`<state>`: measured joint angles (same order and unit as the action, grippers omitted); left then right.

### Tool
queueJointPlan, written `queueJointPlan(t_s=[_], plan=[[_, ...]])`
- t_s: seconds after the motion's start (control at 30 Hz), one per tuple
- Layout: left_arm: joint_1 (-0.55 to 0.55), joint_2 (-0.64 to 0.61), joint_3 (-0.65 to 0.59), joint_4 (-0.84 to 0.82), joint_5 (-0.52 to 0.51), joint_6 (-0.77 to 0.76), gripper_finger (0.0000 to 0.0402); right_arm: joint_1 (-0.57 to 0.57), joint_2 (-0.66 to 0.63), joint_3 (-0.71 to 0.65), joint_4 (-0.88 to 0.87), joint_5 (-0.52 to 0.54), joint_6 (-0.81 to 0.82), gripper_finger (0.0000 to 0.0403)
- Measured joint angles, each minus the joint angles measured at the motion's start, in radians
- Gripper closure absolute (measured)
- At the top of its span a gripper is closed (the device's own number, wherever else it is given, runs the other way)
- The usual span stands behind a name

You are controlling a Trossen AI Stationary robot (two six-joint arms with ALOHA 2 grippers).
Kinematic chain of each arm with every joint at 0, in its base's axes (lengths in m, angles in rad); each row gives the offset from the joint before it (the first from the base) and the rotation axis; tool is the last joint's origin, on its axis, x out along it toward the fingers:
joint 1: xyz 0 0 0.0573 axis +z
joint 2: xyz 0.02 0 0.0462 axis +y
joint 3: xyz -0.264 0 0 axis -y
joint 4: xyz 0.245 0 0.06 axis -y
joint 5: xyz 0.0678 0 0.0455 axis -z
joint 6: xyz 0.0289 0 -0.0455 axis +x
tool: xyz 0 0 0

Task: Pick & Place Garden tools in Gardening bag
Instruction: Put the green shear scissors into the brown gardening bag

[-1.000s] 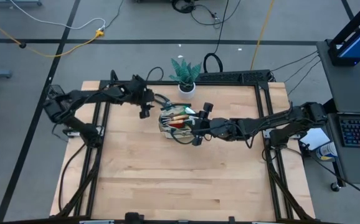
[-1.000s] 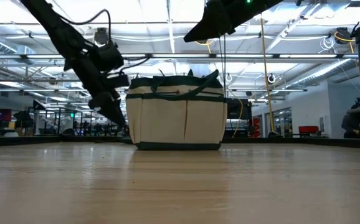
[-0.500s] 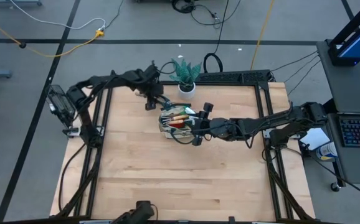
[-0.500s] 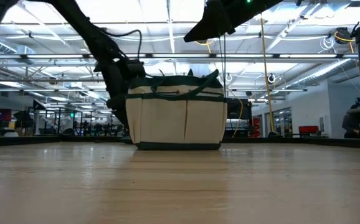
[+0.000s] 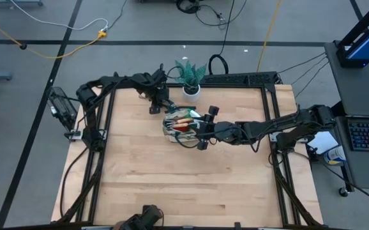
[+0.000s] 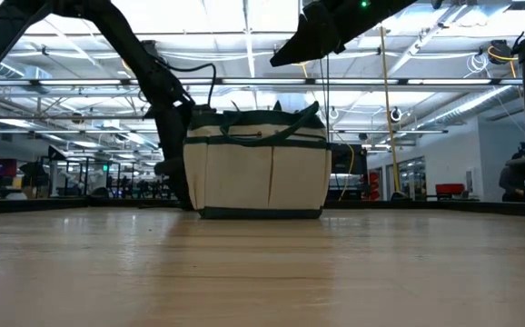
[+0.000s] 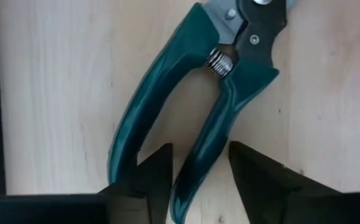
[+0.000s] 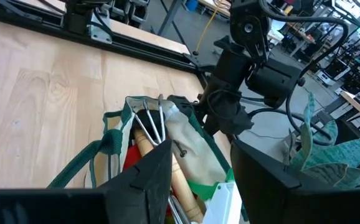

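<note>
The pruning shears [image 7: 198, 112], with teal-green handles and dark blades, lie flat on the wooden table. My left gripper [image 7: 198, 168] points down over them, open, one finger on each side of one handle's free end [image 7: 189, 186]. Whether the fingers touch it, I cannot tell. In the high view my left gripper [image 5: 156, 107] stands just beyond the far-left side of the gardening bag [image 5: 181, 124]. The beige bag [image 6: 258, 163] stands upright on its base and holds a wooden-handled rake [image 8: 152, 134] and other tools. My right gripper [image 8: 198, 152] hovers open above the bag.
A potted green plant [image 5: 189, 76] stands at the table's far edge, close behind my left gripper. The bag's green handle loops [image 6: 310, 113] stick up under my right arm. Bare wooden table [image 5: 172, 185] stretches over the whole near half.
My left gripper has moved only a little across the table and is still by the bag's far-left side. It has sunk toward the table and tipped over until it points steeply down.
</note>
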<state>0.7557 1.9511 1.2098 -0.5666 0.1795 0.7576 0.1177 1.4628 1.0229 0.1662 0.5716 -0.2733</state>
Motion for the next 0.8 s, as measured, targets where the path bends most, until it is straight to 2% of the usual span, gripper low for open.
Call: queueJointPlan(t_s=[0.07,0.23,0.5,0.8], plan=[[0.0,0.0,0.0,-0.004,0.016,0.007,0.0264,0.0,0.0,0.0,0.0,0.0,0.0,0.0246],[-0.001,-0.003,-0.002,-0.011,0.03,-0.001,0.0358,0.0,0.0,0.0,-0.002,0.0,0.0,0.0249],[-0.017,-0.041,-0.008,-0.097,0.021,-0.101,0.0358,0.0,0.0,0.0,-0.023,0.0,0.054,0.0249],[-0.08,-0.269,-0.009,-0.235,-0.061,-0.178,0.0358,0.0,0.0,0.0,-0.029,0.0,0.066,0.0252]])
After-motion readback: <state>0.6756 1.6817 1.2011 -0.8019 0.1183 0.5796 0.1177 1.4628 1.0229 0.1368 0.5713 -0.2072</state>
